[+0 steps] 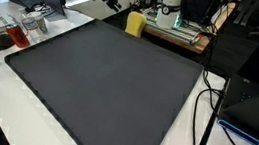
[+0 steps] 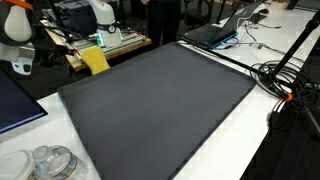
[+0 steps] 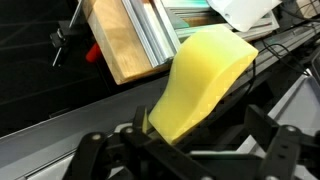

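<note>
1. Fingers (image 3: 95, 150) are spread wide in the wrist view, one on each side of the frame. Nothing is pinched between them, so the gripper (image 3: 190, 135) is empty right now.
2. The yellow sponge (image 3: 200, 80) fills the gap between them in that view. I can't tell whether either finger is touching it, but it looks like there's some air on both sides.
3. In both exterior views the sponge (image 1: 135, 23) (image 2: 96, 60) sits right at the edge of the dark mat (image 1: 107, 90), closer to the middle of that edge than to a corner. It looks like it's standing up on a narrow side and leaning a bit, not lying flat.
4. Just past that edge there's a wooden board (image 3: 120, 45) with metal rails (image 3: 155, 35) on it, and a red clamp-looking thing (image 3: 92, 52) beside it. All of it is pretty close behind the sponge.
5. What I'd worry about:
   - The sponge is soft and tall for its footing. If one finger meets it first, it could tip over or slide off the mat edge.
   - A squeeze on the rounded top could just squash the foam and let it pop out.
   - Going in too deep or off-line could knock a finger into the board or rails.
6. Cables (image 2: 275, 75) are piled at the opposite side of the tabletop, well apart from all this.
</note>
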Tool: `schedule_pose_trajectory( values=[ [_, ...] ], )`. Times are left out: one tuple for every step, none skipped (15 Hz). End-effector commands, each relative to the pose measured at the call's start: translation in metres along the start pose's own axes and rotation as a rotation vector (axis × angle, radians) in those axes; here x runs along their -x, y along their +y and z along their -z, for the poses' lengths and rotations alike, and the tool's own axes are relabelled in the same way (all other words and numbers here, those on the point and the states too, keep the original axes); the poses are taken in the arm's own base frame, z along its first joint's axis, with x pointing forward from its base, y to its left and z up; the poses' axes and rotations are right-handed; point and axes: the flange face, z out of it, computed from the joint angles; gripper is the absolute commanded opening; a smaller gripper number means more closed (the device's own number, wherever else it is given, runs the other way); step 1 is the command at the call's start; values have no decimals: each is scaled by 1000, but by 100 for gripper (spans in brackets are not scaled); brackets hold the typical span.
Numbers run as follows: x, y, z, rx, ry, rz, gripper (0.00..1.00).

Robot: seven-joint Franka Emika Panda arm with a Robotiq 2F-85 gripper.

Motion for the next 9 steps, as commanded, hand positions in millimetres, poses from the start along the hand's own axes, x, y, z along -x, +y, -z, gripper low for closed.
schedule_pose_trajectory(
  values=[
    [-11,9,11,-92,2,-9,100],
    [-12,7,11,-91,-12,-2,100],
    [-12,3,11,-87,-35,5,100],
    [-13,-1,10,-85,-53,11,100],
    [-13,-6,10,-83,-71,17,100],
    [-13,-13,9,-89,-95,23,100],
    [-13,-19,7,-95,-132,29,100],
    [-16,-9,4,-94,-78,30,100],
    [-16,-13,3,-99,-100,34,100]
  ],
)
